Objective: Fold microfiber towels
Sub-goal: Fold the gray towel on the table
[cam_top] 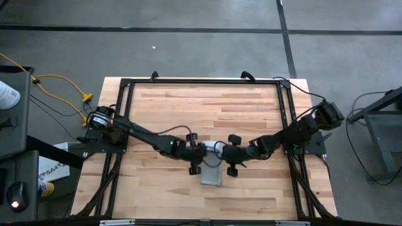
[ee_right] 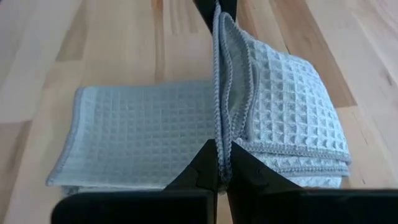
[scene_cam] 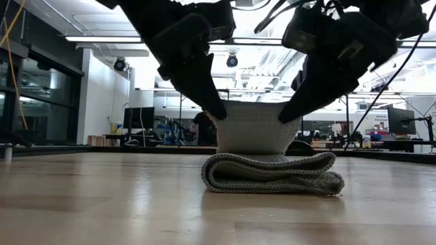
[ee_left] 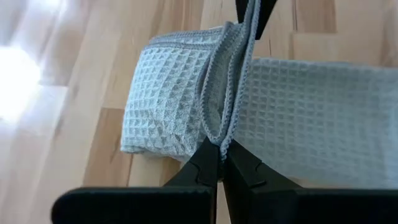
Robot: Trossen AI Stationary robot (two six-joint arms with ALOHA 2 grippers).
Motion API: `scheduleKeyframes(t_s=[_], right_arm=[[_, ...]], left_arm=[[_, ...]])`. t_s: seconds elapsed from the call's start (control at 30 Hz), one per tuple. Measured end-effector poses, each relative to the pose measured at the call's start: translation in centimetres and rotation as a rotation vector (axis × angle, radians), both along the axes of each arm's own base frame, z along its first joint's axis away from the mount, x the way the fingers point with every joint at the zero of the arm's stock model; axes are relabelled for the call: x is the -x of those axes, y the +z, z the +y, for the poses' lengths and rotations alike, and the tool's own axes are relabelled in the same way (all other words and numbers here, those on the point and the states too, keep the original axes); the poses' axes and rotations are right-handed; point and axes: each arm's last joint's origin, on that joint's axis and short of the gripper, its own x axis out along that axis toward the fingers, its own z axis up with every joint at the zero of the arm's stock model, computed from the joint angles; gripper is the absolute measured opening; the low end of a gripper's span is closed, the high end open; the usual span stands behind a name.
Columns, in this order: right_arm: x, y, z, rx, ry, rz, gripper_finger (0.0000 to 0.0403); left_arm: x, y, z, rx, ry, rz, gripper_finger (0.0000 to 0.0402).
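— On the wooden surface [cam_top: 251, 107], near its middle and a little toward 6 o'clock in the overhead view: microfiber towel [cam_top: 211, 175], light grey, waffle-woven, folded into a narrow stack.

— Seen level from the low camera?

— Folded layers [scene_cam: 272, 173] lying flat on the wood, rounded fold at 9 o'clock, loose edges at 3 o'clock. Upper flap [scene_cam: 253, 128] lifted off the stack and stretched taut between the two arms.

— Left arm?

— Reaching in from 9 o'clock of the overhead view, bent toward the centre. Left gripper [cam_top: 196, 164] just at the towel's 10 o'clock corner. Fingers [ee_left: 202, 165] closed tight on a hemmed edge of the cloth, pinched between the tips, per the left wrist camera.

— Right arm?

— Coming in from 3 o'clock, mirrored. Right gripper [cam_top: 231, 166] at the towel's 2 o'clock corner, close beside the left one. Fingers [ee_right: 245, 167] likewise shut on the towel's hem, doubled edge rising straight out of the pinch.

— Anything else around?

— Black metal frame [cam_top: 125, 85] bordering the wood. Yellow cable [cam_top: 59, 85] on the floor off toward 9 o'clock. Beyond the far edge, in the low camera: office room with desks and monitors [scene_cam: 139, 117], ceiling lights overhead.
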Motion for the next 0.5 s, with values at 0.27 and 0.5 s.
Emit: scheduleKeyframes(t_s=[0.27,0.5], right_arm=[[0.0,-0.6,1.4,0.038,0.073,-0.014,0.0005],[0.5,-0.5,2.8,0.030,0.103,-0.042,0.0005]], left_arm=[[0.1,-1.5,-2.2,-0.103,-0.013,0.001,0.0000],[0.5,-1.4,-3.8,-0.121,-0.044,-0.028,0.0001]])
